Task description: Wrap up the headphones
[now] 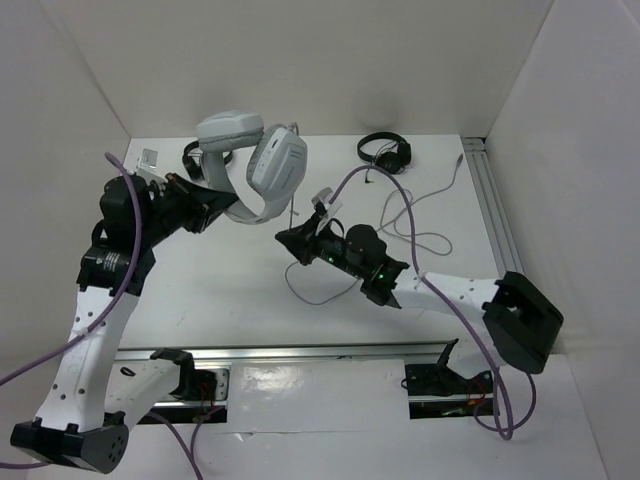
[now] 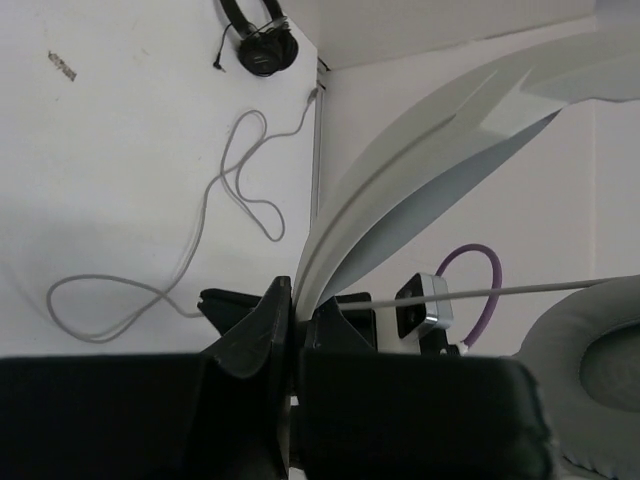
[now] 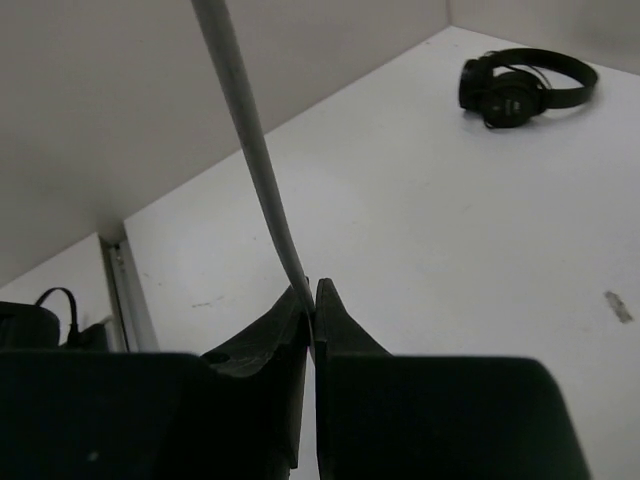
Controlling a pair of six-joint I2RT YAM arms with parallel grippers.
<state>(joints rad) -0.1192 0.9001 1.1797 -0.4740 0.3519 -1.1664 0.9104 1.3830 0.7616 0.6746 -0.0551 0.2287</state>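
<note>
The headphones (image 1: 262, 168) hang in the air at the back left, one white earcup facing up. My left gripper (image 1: 222, 205) is shut on their headband (image 2: 400, 170), which rises from between the jaws (image 2: 298, 300); a grey ear pad (image 2: 590, 365) shows at the lower right. My right gripper (image 1: 287, 238) is shut on the thin pale cable (image 3: 245, 130), a short way below the earcup. The cable runs taut from those jaws (image 3: 311, 298) up to the headphones. The rest of the cable (image 1: 415, 232) lies in loose loops on the table towards the right.
One small pair of black headphones (image 1: 385, 150) lies at the back centre-right, also seen as black headphones (image 3: 520, 85). Another black pair (image 1: 192, 158) sits behind the white ones. A metal rail (image 1: 495, 215) runs along the right wall. White walls close in the table.
</note>
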